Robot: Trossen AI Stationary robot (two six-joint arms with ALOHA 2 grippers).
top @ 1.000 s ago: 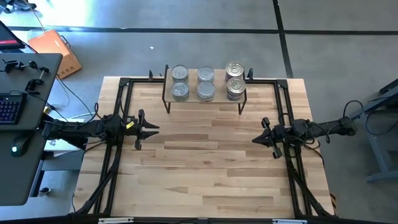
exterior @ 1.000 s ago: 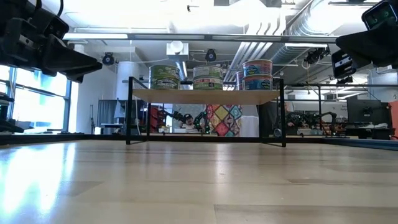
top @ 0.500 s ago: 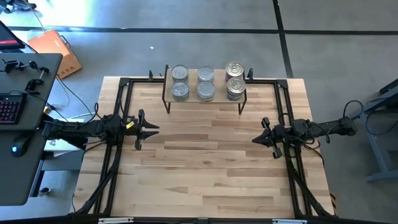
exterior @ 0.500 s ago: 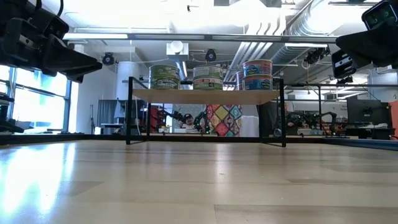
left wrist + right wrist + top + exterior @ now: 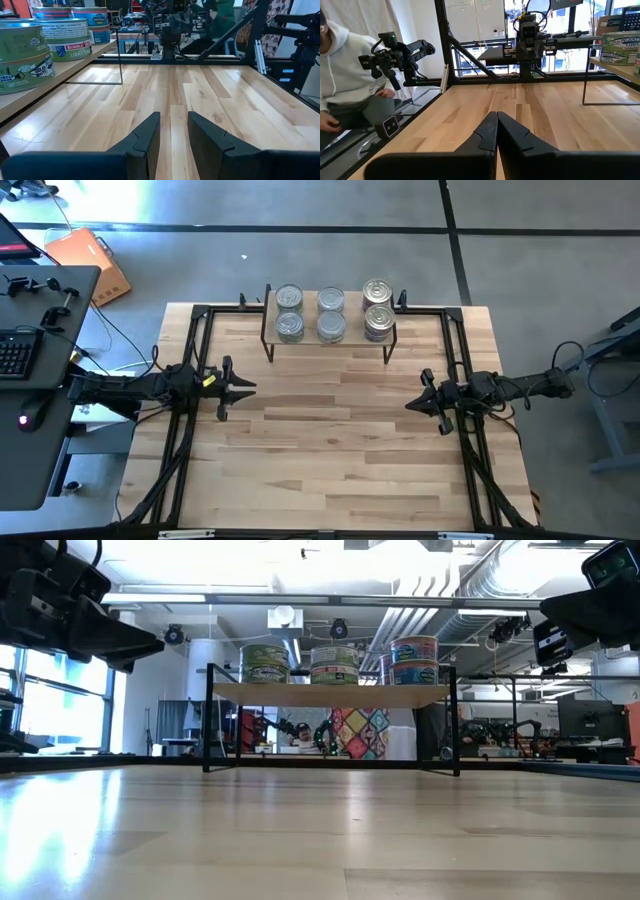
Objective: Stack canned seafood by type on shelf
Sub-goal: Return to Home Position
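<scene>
Six round silvery lids show from above, two rows of three, where flat metal tins (image 5: pixel 289 326) stand on the shelf (image 5: pixel 305 332), a pale smooth wood board on thin black legs (image 5: pixel 208 720) at the far middle of the desk (image 5: pixel 330 450). From desk level the tins sit two high and grouped by label: dark green wraps on the left (image 5: pixel 264 664), paler green in the middle (image 5: pixel 334 664), and blue on the right (image 5: pixel 414 660), each a squat cylinder with a paper band around it. The desk is made of light wooden slats with a slight sheen, framed by black bars. The left arm's fingers (image 5: pixel 147 132), dark, matte and wedge-shaped, hang above the left side of the desk, well apart from the shelf, parted by a narrow gap and holding nothing. The right arm's fingers (image 5: pixel 489 131), of the same make, hang above the right side, pressed together tip to tip and empty.
</scene>
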